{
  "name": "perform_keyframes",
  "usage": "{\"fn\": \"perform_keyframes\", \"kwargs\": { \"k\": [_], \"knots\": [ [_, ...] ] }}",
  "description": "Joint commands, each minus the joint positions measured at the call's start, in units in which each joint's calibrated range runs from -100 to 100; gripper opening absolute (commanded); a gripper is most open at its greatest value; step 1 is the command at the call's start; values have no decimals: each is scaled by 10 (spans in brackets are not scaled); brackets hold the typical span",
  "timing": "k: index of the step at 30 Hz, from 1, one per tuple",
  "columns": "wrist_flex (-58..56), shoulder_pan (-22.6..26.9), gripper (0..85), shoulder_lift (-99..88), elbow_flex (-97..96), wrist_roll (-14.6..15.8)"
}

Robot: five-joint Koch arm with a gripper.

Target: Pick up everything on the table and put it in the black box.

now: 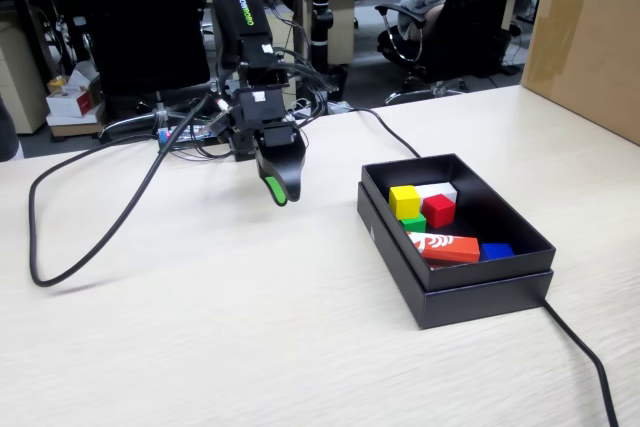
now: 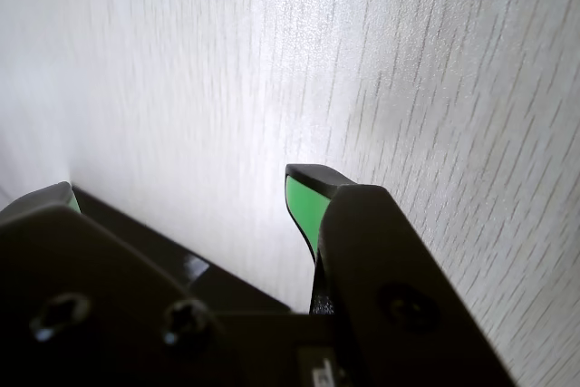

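Observation:
The black box (image 1: 470, 297) stands on the table (image 1: 220, 327) at the right of the fixed view. Inside it lie the yellow cube (image 1: 404, 201), the red cube (image 1: 438, 210) and the green cube (image 1: 413, 224), packed close together. My gripper (image 1: 281, 187) hangs over bare table to the left of the box, pointing down. The wrist view shows my gripper (image 2: 181, 186) open, its green-lined fingertips (image 2: 304, 201) wide apart with only wood grain between them. No cube lies on the table in either view.
The box also holds a white block (image 1: 440, 189), a red-orange bar (image 1: 445, 246) and a blue piece (image 1: 496, 250). A black cable (image 1: 40, 247) loops across the left table, and another cable (image 1: 590, 362) runs off from the box. A brown carton (image 1: 590, 37) stands at the far right.

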Motion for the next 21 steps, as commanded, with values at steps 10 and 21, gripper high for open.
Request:
{"fn": "perform_keyframes", "kwargs": {
  "k": [10, 21],
  "knots": [
    [261, -1, 465, -197, -239, -6],
    [438, 0, 484, -203, -402, -25]
  ]
}}
